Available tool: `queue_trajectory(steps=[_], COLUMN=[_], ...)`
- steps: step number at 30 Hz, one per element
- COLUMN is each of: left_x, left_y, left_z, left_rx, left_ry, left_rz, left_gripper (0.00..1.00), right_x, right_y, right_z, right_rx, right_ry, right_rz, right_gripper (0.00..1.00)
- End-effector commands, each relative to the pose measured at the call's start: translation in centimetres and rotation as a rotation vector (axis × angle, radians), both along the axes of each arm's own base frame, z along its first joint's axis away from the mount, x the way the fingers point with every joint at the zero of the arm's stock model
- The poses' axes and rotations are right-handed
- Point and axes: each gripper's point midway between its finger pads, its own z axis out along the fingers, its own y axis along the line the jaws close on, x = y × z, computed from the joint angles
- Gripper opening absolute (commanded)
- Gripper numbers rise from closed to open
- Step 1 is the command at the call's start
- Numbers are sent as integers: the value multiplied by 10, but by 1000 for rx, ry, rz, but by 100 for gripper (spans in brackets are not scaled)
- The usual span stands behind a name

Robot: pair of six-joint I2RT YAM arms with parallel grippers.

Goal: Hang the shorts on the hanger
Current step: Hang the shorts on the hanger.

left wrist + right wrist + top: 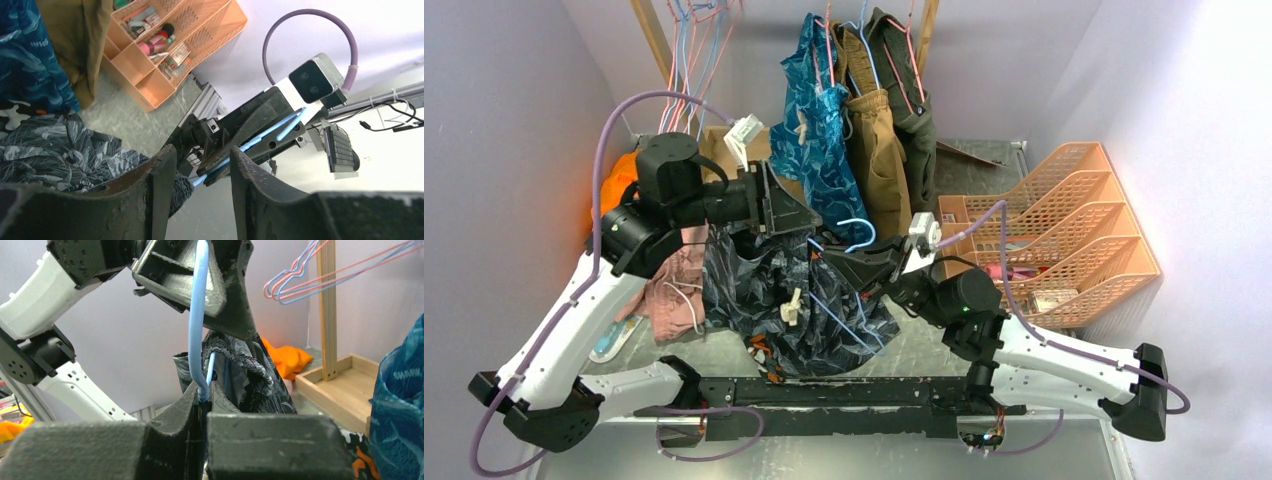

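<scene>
Hanger (198, 330) neck pinched in right gripper (204, 399) jaws — shorts (759, 285) (dark) below.

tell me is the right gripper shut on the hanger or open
Shut: the right gripper pinches the light-blue hanger wire, no gap between its fingers.

Shorts (769, 290) hanging over mid-bench (924, 345); light-blue hanger (856, 236) hook above them; right claw (832, 256) at hook; left claw (802, 212) over shorts' top edge.
</scene>
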Motion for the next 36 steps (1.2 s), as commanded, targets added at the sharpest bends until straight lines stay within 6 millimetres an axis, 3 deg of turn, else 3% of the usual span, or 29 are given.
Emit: queue_trajectory(steps=[1,9,14,16,20,23,29,34,36], left_x=[-7,-17,-30,-33,-28,-31,-35,-29,-21], left_y=[-3,13,41,61,107,126,124,107,103], left_z=[15,47,68,71,47,27,5,10,14], left_rx=[-47,-66,-74,-74,-73,-70,8,71,86], left_ry=[-36,-132,-236,-291,-348,-411,-518,-598,-614], left_rz=[-36,7,105,202,447,519,460,369,367], left_gripper=[50,78,100,99,99,96,86,75,65], right_x=[-6,-1,-4,-8,-18,-28,-37,-40,-41], right_y=[-23,-34,-42,-47,-54,-63,-87,-90,-90], right_z=[39,36,39,42,51,58,64,63,62], right_rx=[192,244,243,241,190,166,194,184,175], right_ry=[-15,-10,-22,-28,-45,-52,-32,-19,-16], right_rz=[14,-10,-10,-4,21,40,33,44,46], right_gripper=[0,0,0,0,0,0,0,0,0])
